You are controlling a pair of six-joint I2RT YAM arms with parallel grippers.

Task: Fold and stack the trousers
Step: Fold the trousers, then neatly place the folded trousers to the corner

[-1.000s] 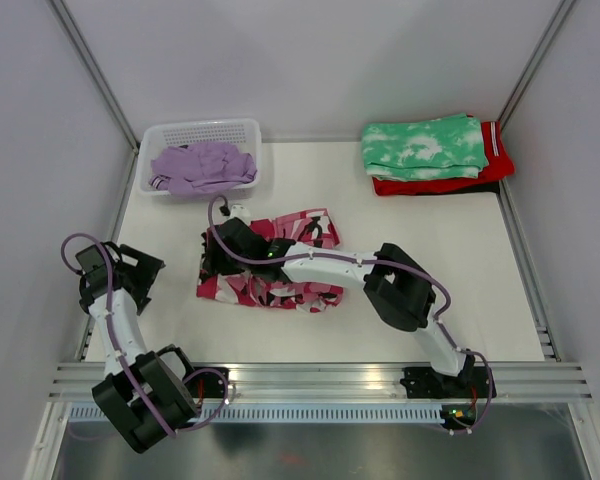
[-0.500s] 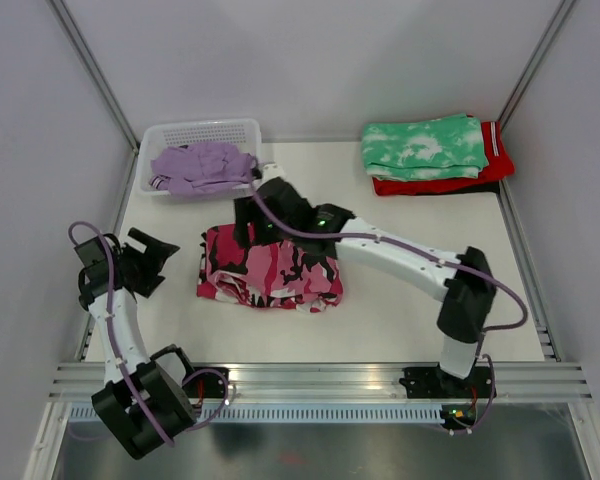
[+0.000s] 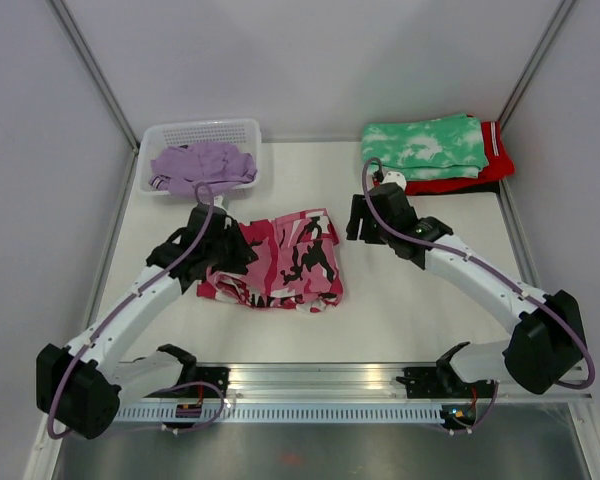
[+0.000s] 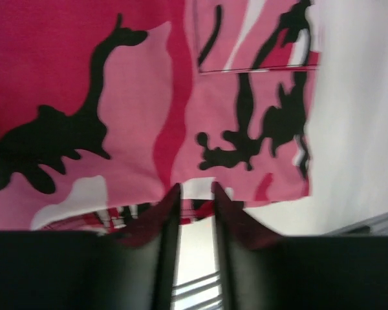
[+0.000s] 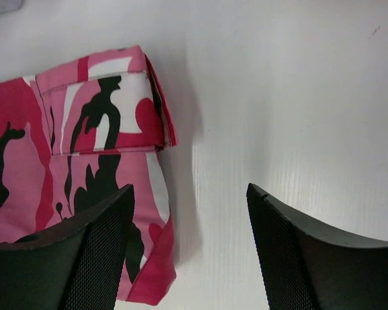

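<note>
The pink, white and black camouflage trousers (image 3: pixel 285 262) lie folded in the middle of the table, and fill the top of the left wrist view (image 4: pixel 136 97). My left gripper (image 3: pixel 230 258) is over their left half. Its jaws stand a narrow gap apart (image 4: pixel 193 188), tips in the air well above the trousers, with bare table showing between the fingers. My right gripper (image 3: pixel 360 218) hangs open just right of the trousers over bare table (image 5: pixel 191 194), the trousers' folded corner (image 5: pixel 103 168) beside its left finger. The lilac trousers (image 3: pixel 202 166) lie crumpled in the white basket (image 3: pixel 245 128).
A green-and-white tie-dye folded garment (image 3: pixel 425 147) lies on a red folded one (image 3: pixel 495 165) at the back right. Grey walls close the table on three sides. A metal rail (image 3: pixel 320 378) runs along the near edge.
The right arm drew back off the camouflage trousers toward the right and opened. The left arm swung in from the far left over the trousers' left half, its jaws narrowing.
</note>
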